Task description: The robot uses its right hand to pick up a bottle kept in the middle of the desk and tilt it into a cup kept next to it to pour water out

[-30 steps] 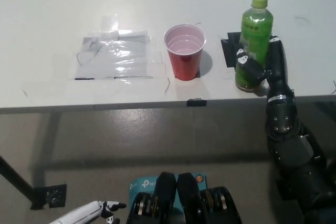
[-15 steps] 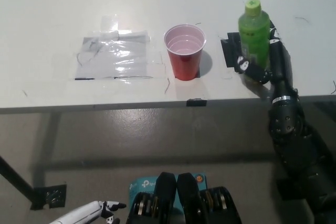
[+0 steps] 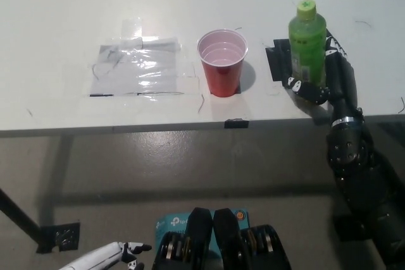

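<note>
Standing on the table, green bottle (image 3: pixel 307 45) is being let go by right hand (image 3: pixel 319 80) fingers (image 3: pixel 302 86) beside red cup (image 3: pixel 223 62); left hand (image 3: pixel 120 254) low, fingers unclear

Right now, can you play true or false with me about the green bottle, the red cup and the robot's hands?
1. The black right hand is letting go of the green plastic bottle. True.
2. The red plastic cup lies tipped over on the white desk. False: it stands upright, open end up.
3. The bottle is to the left of the cup in the picture. False: it is to the cup's right.
4. The bottle has its green cap on. True.
5. The white left hand is touching the cup. False: it rests low at the picture's bottom left, far from the desk.
</note>
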Available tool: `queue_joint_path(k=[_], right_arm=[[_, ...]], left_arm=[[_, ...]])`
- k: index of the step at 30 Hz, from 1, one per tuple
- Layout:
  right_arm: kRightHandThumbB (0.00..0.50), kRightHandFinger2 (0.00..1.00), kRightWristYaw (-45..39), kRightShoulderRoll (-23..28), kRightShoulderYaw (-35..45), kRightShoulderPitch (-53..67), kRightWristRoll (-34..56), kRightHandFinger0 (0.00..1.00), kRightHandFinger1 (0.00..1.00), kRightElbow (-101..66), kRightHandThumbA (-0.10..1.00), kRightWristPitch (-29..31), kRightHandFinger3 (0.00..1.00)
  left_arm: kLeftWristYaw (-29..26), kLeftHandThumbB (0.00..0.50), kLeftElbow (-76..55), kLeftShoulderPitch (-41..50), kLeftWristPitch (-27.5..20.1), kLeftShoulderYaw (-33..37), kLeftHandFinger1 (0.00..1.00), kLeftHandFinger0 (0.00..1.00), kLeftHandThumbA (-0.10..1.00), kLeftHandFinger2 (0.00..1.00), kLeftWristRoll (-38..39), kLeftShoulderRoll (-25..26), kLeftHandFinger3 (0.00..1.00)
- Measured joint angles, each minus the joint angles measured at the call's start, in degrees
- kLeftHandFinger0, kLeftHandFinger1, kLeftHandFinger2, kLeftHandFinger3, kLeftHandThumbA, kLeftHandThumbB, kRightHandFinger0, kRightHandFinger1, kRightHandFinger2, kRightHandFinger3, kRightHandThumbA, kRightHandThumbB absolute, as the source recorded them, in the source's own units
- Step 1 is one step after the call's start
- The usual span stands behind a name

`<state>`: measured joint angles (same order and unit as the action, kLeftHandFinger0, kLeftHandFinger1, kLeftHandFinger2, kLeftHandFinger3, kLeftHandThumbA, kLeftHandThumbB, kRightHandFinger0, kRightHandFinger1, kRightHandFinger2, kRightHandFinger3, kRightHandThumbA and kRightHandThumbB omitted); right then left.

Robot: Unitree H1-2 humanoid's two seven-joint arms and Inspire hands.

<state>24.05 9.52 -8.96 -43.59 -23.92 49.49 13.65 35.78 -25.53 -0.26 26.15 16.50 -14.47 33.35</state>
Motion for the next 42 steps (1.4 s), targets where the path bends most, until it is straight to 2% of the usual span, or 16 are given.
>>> queue_joint_path(k=[6, 9, 11, 16, 17, 24, 26, 31, 33, 37, 39, 42], right_arm=[[0.500, 1.00, -0.2, 0.3, 0.0, 1.5, -0.3, 1.00, 1.00, -1.6, 0.86, -1.1, 1.00], [0.500, 1.00, -0.8, 1.0, 0.0, 2.7, -0.3, 1.00, 1.00, -3.1, 0.84, -1.6, 1.00], [0.500, 1.00, -1.2, 1.6, 0.0, 3.7, -0.3, 1.00, 1.00, -4.5, 0.83, -2.0, 1.00], [0.500, 1.00, -3.0, 3.3, -0.1, 7.5, -0.4, 1.00, 1.00, -9.9, 0.87, -3.2, 1.00], [0.500, 1.00, -3.8, 3.9, -0.2, 9.0, -0.5, 1.00, 1.00, -12.7, 0.89, -3.8, 1.00], [0.500, 1.00, -8.4, 5.9, -0.5, 16.3, -0.9, 1.00, 1.00, -24.6, 0.97, -6.5, 1.00], [0.500, 1.00, -9.7, 6.3, -0.5, 18.1, -0.9, 1.00, 1.00, -27.7, 0.96, -7.1, 1.00], [0.500, 1.00, -14.1, 6.8, -0.4, 22.3, 0.3, 1.00, 1.00, -37.2, 0.90, -9.6, 1.00], [0.500, 1.00, -15.3, 6.8, -0.4, 23.3, 0.9, 1.00, 1.00, -39.6, 0.81, -10.4, 1.00], [0.459, 1.00, -19.1, 7.0, 0.1, 29.0, 3.8, 1.00, 1.00, -48.3, 0.72, -11.6, 1.00], [0.422, 1.00, -20.8, 6.9, 0.2, 32.4, 5.8, 1.00, 1.00, -52.7, 0.71, -12.4, 1.00], [0.399, 1.00, -23.6, 6.8, -0.1, 38.1, 8.8, 1.00, 1.00, -59.4, 0.69, -13.9, 1.00]], left_arm=[[0.0, 0.297, 0.0, 0.1, 0.0, -0.1, 1.00, 1.00, 1.00, 1.00, 0.0, 0.0, 1.00], [0.0, 0.272, 0.0, 0.4, 0.0, -0.2, 1.00, 1.00, 1.00, 1.00, 0.0, 0.0, 1.00], [0.0, 0.278, 0.0, 0.5, 0.0, -0.2, 1.00, 1.00, 0.99, 1.00, 0.0, 0.0, 1.00], [0.0, 0.267, 0.0, 0.7, 0.0, -0.2, 1.00, 1.00, 1.00, 1.00, 0.0, 0.0, 1.00], [0.0, 0.298, 0.0, 0.7, 0.0, -0.2, 1.00, 1.00, 1.00, 1.00, 0.0, 0.0, 1.00], [0.0, 0.291, 0.0, 1.2, 0.0, -0.6, 1.00, 1.00, 1.00, 1.00, 0.1, 0.1, 1.00], [0.0, 0.312, 0.0, 1.3, 0.0, -0.7, 1.00, 1.00, 0.99, 1.00, 0.1, 0.1, 1.00], [0.2, 0.309, 0.0, 1.5, 0.0, -1.5, 1.00, 1.00, 0.98, 1.00, 0.1, 0.1, 1.00], [0.4, 0.292, 0.0, 1.6, 0.0, -1.6, 1.00, 1.00, 1.00, 1.00, 0.1, 0.1, 1.00], [0.6, 0.287, 0.0, 1.4, 0.0, -1.5, 1.00, 1.00, 1.00, 1.00, -0.2, 0.1, 1.00], [0.6, 0.291, 0.0, 1.4, 0.0, -1.5, 1.00, 1.00, 0.99, 1.00, -0.3, 0.1, 1.00], [0.7, 0.292, 0.0, 1.5, 0.0, -1.5, 1.00, 1.00, 1.00, 1.00, -0.3, 0.1, 1.00]])
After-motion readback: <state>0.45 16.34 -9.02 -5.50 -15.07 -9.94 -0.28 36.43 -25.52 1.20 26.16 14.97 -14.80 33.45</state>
